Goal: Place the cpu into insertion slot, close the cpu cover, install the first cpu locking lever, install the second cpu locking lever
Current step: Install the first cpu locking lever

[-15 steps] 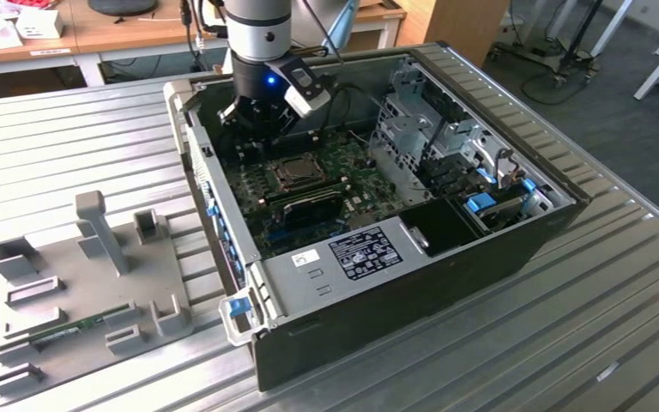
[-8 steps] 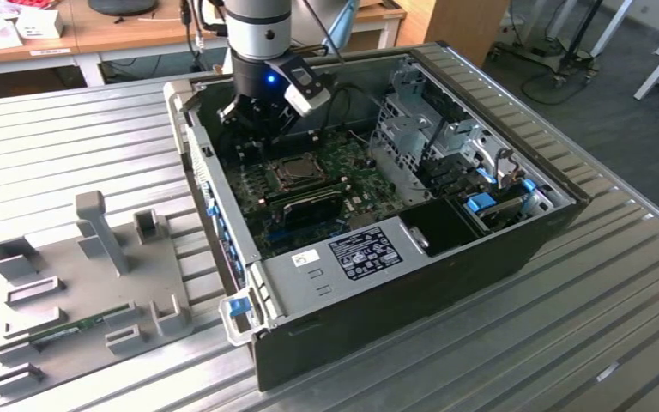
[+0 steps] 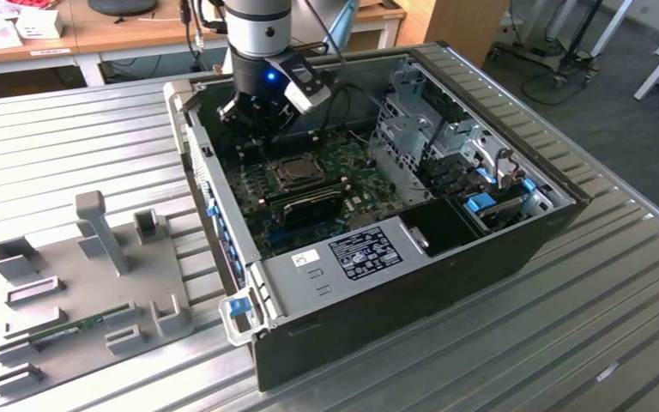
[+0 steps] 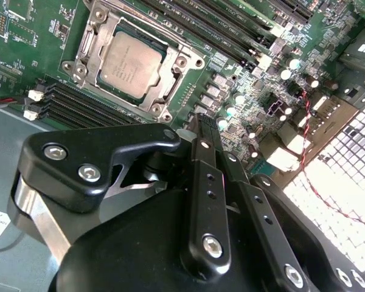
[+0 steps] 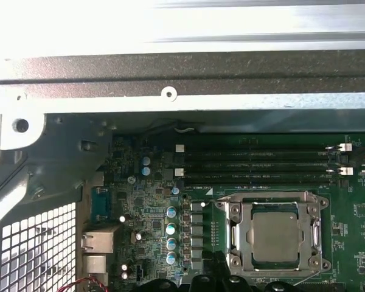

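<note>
Cpu (image 5: 275, 237) seated under lowered cover (image 5: 233, 238). Gripper (image 3: 256, 118) hangs near; clenched, holding nothing. Risk: off-aim descent hits memory sticks (image 5: 255, 156) beside cover, or knocks cover up.

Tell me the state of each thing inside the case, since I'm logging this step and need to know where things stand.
cpu, seated flat in the insertion slot.
cpu cover, down flat, framing the cpu.
memory sticks, seated in their slots.
computer case, lying on its side, side panel off.
gripper, over the motherboard beside the socket, clear of the cpu.
</note>
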`<state>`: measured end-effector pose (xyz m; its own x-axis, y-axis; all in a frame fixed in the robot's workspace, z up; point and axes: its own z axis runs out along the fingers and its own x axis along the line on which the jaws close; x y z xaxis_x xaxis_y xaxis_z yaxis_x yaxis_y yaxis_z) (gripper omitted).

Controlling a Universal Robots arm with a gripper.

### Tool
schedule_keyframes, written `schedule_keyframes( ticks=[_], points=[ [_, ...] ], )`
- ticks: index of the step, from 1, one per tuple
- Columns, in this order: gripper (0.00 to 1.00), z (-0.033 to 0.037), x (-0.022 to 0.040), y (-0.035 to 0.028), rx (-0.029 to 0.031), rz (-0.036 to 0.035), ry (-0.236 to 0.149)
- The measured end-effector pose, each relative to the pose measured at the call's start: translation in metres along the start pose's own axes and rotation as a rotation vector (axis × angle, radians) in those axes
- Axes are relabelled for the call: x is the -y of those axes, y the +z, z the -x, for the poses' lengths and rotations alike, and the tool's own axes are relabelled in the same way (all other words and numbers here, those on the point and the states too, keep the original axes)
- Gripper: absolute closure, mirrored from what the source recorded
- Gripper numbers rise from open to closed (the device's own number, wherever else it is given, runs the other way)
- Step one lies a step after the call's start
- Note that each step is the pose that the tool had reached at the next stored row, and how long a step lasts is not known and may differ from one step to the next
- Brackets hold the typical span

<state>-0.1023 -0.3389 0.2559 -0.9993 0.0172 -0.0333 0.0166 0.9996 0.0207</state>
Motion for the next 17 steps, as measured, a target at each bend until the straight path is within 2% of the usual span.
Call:
schedule_keyframes(
  ticks=[6, 17],
  points=[
    [0.9, 0.0, 0.0, -0.0014, -0.0005, -0.0006, 0.0],
    [0.9, 0.0004, -0.0002, -0.0114, -0.0002, -0.0003, 0.0]
  ],
)
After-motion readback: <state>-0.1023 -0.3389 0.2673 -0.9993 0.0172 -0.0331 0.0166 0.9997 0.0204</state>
